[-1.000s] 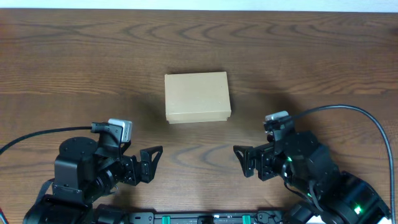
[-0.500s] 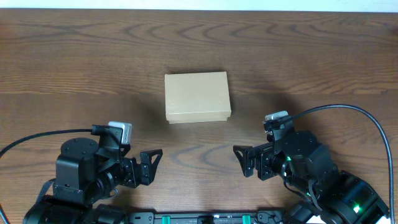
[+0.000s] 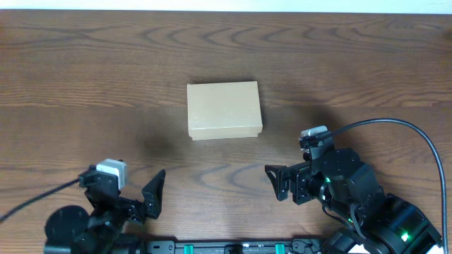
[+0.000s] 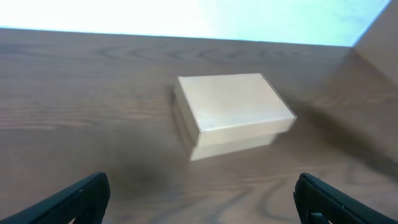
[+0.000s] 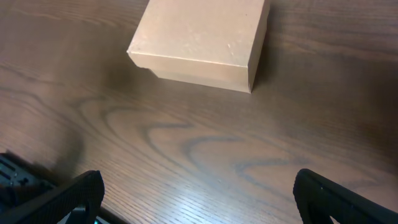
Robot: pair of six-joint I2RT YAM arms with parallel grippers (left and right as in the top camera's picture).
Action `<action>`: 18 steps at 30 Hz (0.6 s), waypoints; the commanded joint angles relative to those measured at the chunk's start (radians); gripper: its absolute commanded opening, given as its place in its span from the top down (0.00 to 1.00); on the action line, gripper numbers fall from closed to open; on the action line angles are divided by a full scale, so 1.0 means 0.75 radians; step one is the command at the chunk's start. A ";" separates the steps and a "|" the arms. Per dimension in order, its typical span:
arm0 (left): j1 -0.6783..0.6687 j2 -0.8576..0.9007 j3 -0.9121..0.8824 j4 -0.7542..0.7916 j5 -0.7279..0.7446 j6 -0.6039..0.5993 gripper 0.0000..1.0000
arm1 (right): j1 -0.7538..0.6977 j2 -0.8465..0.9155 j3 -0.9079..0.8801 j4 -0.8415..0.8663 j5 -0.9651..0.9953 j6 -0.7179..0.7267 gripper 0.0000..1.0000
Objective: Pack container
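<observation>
The overhead camera looks straight down on the worktop (image 3: 85,77) from well above. The container (image 3: 224,109) sits just above frame centre and both arms lie along the bottom edge. The left wrist camera rides low and looks forward across the wood at a shallow angle. The left pincer (image 4: 205,198) shows only as tips in the lower corners, wide apart. The right wrist camera tilts down more steeply and sits nearer, with the right pincer (image 5: 202,196) framed the same way. All three views share the container and the wood around it.

The wooden table (image 3: 85,63) carries a closed cardboard box (image 3: 224,109).
</observation>
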 commanded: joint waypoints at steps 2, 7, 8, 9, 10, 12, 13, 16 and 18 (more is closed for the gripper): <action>0.030 -0.110 -0.215 0.158 -0.009 0.070 0.05 | 0.015 0.003 -0.006 -0.002 0.018 0.021 0.01; 0.030 -0.195 -0.451 0.367 0.033 0.066 0.05 | 0.015 0.003 -0.006 -0.002 0.018 0.021 0.01; 0.030 -0.212 -0.497 0.407 0.039 0.066 0.05 | 0.015 0.003 -0.006 -0.002 0.018 0.021 0.01; 0.030 -0.227 -0.537 0.443 0.042 0.065 0.05 | 0.015 0.003 -0.006 -0.002 0.018 0.021 0.01; 0.030 -0.242 -0.573 0.474 0.043 0.065 0.05 | 0.015 0.003 -0.006 -0.002 0.018 0.021 0.01; 0.030 -0.275 -0.643 0.540 0.048 0.065 0.05 | 0.015 0.003 -0.006 -0.002 0.018 0.021 0.01; 0.030 -0.291 -0.669 0.560 0.047 0.065 0.05 | 0.015 0.003 -0.006 -0.002 0.018 0.021 0.01; 0.030 -0.297 -0.728 0.630 0.048 0.054 0.05 | 0.015 0.003 -0.006 -0.002 0.018 0.021 0.01; 0.030 -0.297 -0.753 0.643 0.047 0.050 0.05 | 0.015 0.003 -0.006 -0.002 0.018 0.021 0.01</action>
